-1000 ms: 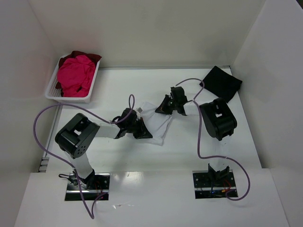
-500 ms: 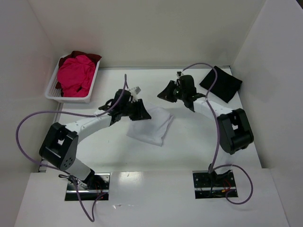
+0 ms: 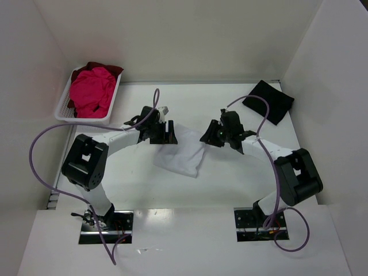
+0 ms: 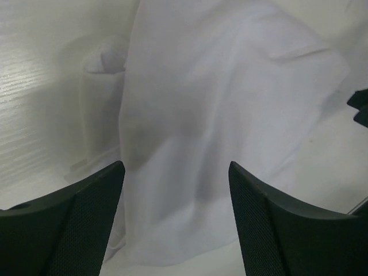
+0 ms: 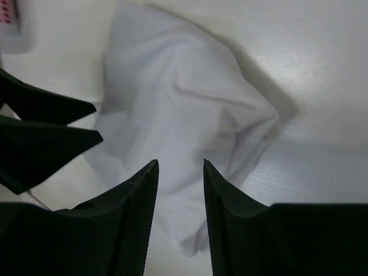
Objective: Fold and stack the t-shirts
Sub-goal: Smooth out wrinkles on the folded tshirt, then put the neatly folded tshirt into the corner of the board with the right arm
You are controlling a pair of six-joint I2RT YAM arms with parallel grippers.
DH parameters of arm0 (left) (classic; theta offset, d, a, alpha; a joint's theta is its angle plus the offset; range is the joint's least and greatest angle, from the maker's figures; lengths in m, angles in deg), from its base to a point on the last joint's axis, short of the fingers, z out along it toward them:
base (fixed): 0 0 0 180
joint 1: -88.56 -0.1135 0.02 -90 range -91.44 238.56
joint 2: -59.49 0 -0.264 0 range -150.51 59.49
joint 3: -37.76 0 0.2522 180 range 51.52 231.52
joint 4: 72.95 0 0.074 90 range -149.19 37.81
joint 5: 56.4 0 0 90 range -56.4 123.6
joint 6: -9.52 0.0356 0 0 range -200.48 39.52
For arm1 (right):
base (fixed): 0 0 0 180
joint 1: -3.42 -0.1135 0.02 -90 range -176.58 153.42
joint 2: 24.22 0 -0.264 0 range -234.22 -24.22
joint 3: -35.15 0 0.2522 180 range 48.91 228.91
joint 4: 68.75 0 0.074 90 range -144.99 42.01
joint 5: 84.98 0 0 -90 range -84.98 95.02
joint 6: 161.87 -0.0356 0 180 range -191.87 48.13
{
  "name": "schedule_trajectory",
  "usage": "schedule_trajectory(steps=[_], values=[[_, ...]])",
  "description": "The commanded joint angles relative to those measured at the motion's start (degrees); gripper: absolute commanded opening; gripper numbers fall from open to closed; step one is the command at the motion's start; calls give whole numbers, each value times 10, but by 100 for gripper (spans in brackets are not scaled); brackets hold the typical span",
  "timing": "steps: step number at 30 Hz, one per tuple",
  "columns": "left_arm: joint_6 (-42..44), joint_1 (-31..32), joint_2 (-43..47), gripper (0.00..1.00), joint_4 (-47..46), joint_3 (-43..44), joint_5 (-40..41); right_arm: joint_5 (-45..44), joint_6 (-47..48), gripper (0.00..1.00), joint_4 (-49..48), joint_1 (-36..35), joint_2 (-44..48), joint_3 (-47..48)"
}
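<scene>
basket (image 3: 63, 112): you see only a sliver of dark red t-shirt (image 3: 115, 69) behind pink t-shirt (image 3: 92, 91) | right of basket: left gripper (image 3: 170, 133) hides from you part of the left edge of white t-shirt (image 3: 183, 157)

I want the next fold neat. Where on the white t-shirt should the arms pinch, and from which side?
Likely its two far corners, one per gripper, from above: the white t-shirt lies limp and nearly flat, so only edges offer a pinch, and the open left gripper and right gripper hover there.

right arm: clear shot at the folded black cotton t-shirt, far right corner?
Probably yes: the black cotton t-shirt lies uncovered, nothing between it and the open, empty right claw but its own purple cable.
</scene>
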Motion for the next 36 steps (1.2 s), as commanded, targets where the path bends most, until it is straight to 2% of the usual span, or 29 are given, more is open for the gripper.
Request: schedule_trajectory(steps=[1,6,9,12,18,23,25,29,33,34,36], values=[[37,0,-16,81,13,28,11,-38,10,44,42,-27,29,-23],[25,-5,-31,81,-1,14,4,-50,-20,58,48,-40,40,-61],[25,-5,-45,81,13,14,18,-55,-34,60,42,-40,40,-82],[25,-5,-57,80,20,20,34,-55,-40,57,21,-40,40,-96],[25,-5,-35,78,20,14,34,-44,-63,58,3,-67,1,-89],[14,-5,-5,80,26,9,47,-60,-91,73,-22,-94,-43,-82],[8,-12,22,80,26,4,65,-75,-99,75,-15,-109,-62,-74],[-23,-29,100,83,13,-21,81,-83,-114,75,-15,-109,-92,-62],[-34,-49,189,87,2,-37,91,-111,-124,67,6,-109,-112,-42],[-34,-57,221,90,2,-42,97,-117,-130,60,6,-109,-118,-42],[-34,-71,247,91,2,-42,98,-123,-130,55,27,-109,-134,-21]])
